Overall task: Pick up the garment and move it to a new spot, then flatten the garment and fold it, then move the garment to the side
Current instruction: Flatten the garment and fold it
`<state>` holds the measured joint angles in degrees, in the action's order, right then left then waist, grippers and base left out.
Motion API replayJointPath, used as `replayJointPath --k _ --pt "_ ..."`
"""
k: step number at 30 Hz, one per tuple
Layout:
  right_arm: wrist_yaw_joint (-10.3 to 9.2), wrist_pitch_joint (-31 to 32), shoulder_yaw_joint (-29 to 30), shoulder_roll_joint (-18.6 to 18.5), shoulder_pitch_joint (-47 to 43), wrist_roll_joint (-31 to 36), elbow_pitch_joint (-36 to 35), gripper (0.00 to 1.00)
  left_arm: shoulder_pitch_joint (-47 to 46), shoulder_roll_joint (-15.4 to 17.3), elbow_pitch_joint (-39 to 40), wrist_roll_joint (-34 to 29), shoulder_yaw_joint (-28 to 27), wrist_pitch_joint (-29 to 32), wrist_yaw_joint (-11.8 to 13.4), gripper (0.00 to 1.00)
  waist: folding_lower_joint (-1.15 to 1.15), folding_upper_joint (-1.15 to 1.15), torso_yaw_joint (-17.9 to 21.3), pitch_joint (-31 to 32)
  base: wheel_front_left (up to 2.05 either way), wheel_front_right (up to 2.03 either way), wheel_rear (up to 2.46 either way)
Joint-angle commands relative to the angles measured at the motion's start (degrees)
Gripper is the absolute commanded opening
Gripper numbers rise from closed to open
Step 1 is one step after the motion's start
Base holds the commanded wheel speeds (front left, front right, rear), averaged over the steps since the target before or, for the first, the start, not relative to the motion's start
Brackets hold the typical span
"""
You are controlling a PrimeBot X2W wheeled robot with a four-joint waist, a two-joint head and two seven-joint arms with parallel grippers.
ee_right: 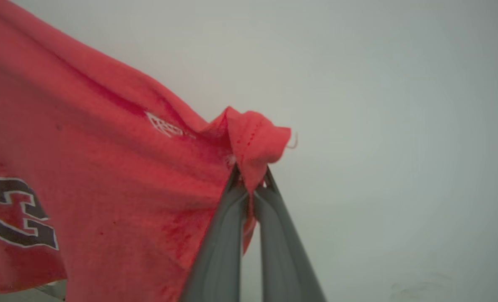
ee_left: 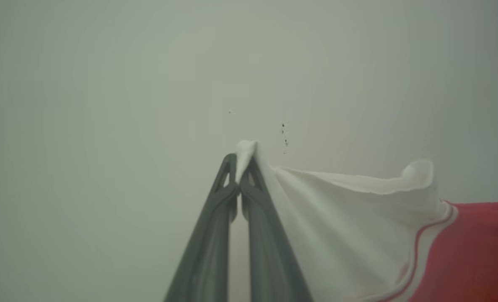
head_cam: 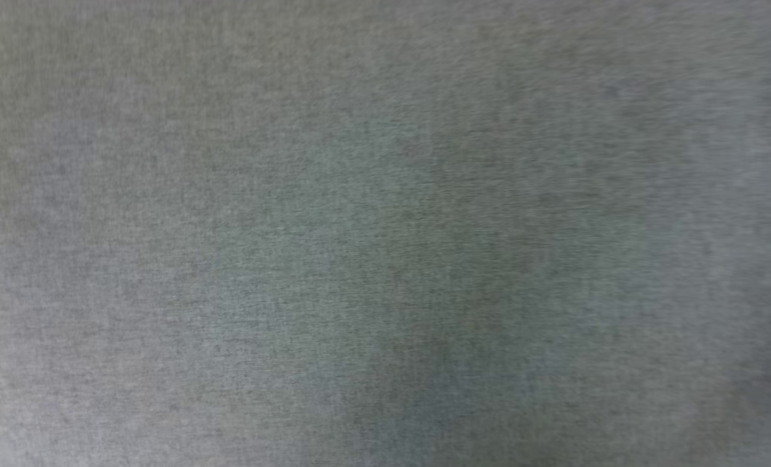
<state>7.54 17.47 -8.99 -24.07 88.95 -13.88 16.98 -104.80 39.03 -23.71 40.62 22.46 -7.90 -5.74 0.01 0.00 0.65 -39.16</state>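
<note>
Fingers (ee_left: 207,251) of the left hand (ee_left: 241,167) are clenched on a white sleeve (ee_left: 349,218) corner of the jersey (ee_left: 475,251), with a small tuft poking past the 2 tips. The sleeve spreads to that view's right, meeting striped trim (ee_left: 421,247) and red cloth. The right hand (ee_right: 251,178) is clenched on a folded red hem corner (ee_right: 255,138). From there the red body runs to that view's left and carries part of a black, white-outlined print (ee_right: 18,214). Behind lies a pale plain surface (ee_left: 106,105), and I cannot tell whether the jersey touches it. Blurred grey surface (head_cam: 385,233) shows in the head view.
</note>
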Motion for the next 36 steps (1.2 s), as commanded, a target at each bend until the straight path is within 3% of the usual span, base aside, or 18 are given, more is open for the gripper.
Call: replayJointPath --k 1,6,11,17,23,28,36 --pt "-0.1 -0.8 0.0 0.2 0.3 0.8 1.0 0.0 -0.4 -0.1 -1.0 -0.1 0.2 -0.7 -0.2 0.0 -0.01 0.0 -1.8 -2.0 0.0 0.0 0.0" --pt "-0.09 -7.4 -0.5 1.9 -0.7 4.3 8.9 0.0 3.7 -3.7 -7.8 -0.9 4.9 -4.8 -1.3 0.0 -0.01 0.0 -3.4 -2.9 0.0 0.0 0.0" --pt "-0.09 -12.4 -1.7 3.5 -6.3 5.1 14.6 0.0 12.5 -6.9 -9.8 -0.1 8.1 -7.0 -1.7 0.0 -0.01 0.0 -4.1 -1.4 0.0 0.0 0.0" --pt "-0.08 -16.5 -4.6 4.1 -17.2 2.8 19.0 0.0 29.0 -9.9 -5.7 -1.4 10.0 -7.4 -1.7 0.0 -0.01 0.0 -4.5 4.0 0.0 0.0 0.0" --pt "-0.08 -17.9 -12.4 1.9 -29.7 -2.2 20.9 0.0 48.3 -10.8 -1.1 -3.5 9.1 -7.4 -1.7 0.0 -0.01 0.0 -4.8 11.7 0.0 0.0 0.0" --pt "-0.08 -18.3 -16.6 -0.8 -39.6 -8.0 21.0 0.0 63.4 -9.5 1.5 -3.1 8.5 -7.4 -1.7 0.0 -0.01 0.0 -5.3 18.4 0.0 0.0 0.0" --pt "-0.08 -17.6 -19.6 -4.9 -52.8 -16.9 18.5 0.0 82.8 -3.6 8.6 -1.6 12.6 -4.4 -0.3 0.0 -0.01 0.0 -6.0 27.3 0.0 0.0 0.0"
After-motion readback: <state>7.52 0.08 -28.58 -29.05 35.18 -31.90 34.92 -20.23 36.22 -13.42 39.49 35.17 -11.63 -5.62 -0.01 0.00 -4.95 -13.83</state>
